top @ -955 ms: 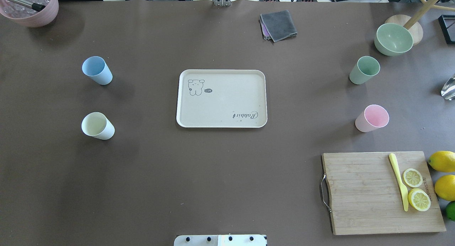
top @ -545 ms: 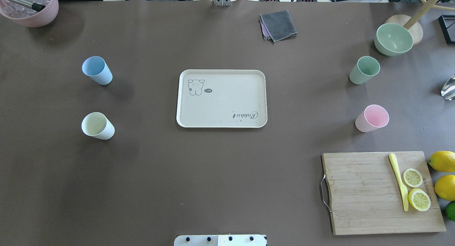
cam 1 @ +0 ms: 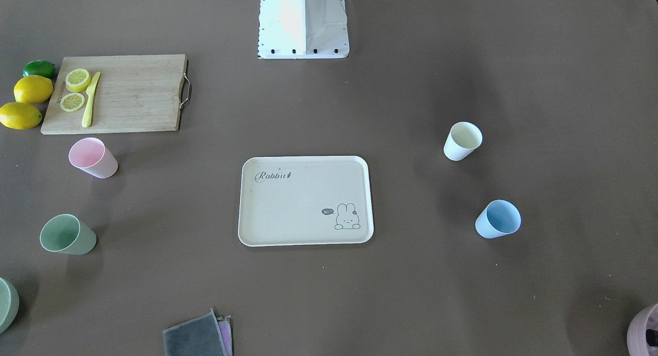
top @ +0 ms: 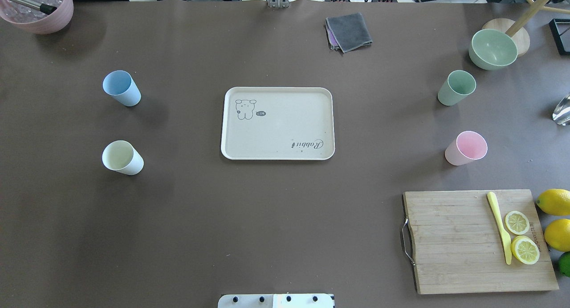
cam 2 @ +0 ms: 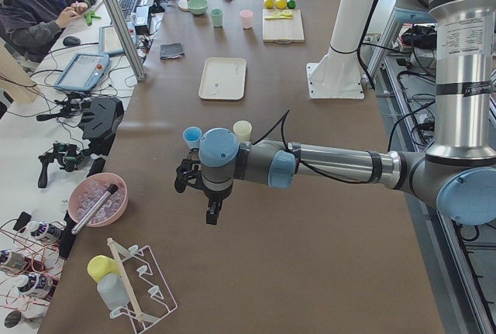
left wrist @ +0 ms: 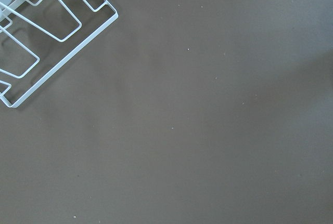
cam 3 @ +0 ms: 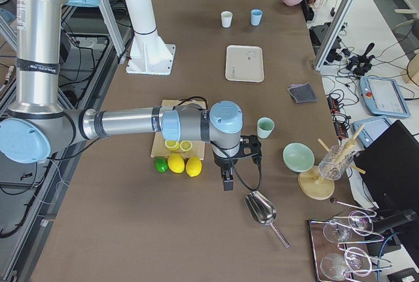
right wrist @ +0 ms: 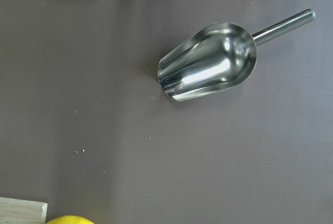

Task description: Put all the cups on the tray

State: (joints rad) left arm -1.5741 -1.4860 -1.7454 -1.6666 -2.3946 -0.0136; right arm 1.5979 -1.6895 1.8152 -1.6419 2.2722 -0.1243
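Note:
The cream tray point(top: 285, 130) lies flat at the table's middle with nothing on it. The light blue cup point(top: 121, 88) and the cream-white cup point(top: 122, 157) stand left of it. The sage green cup point(top: 456, 87) and the pink cup point(top: 466, 148) stand right of it. All stand upright on the table, apart from the tray. My left gripper point(cam 2: 210, 211) shows only in the exterior left view, beyond the table's left end of the overhead view. My right gripper point(cam 3: 226, 180) shows only in the exterior right view, near the lemons. I cannot tell whether either is open or shut.
A wooden cutting board point(top: 454, 241) with lemon slices and a yellow knife sits front right, lemons point(top: 554, 201) beside it. A green bowl point(top: 493, 48), a grey cloth point(top: 348, 31) and a mauve pot point(top: 38, 10) stand at the back. A metal scoop point(right wrist: 208, 68) and a wire rack point(left wrist: 47, 31) lie below the wrists.

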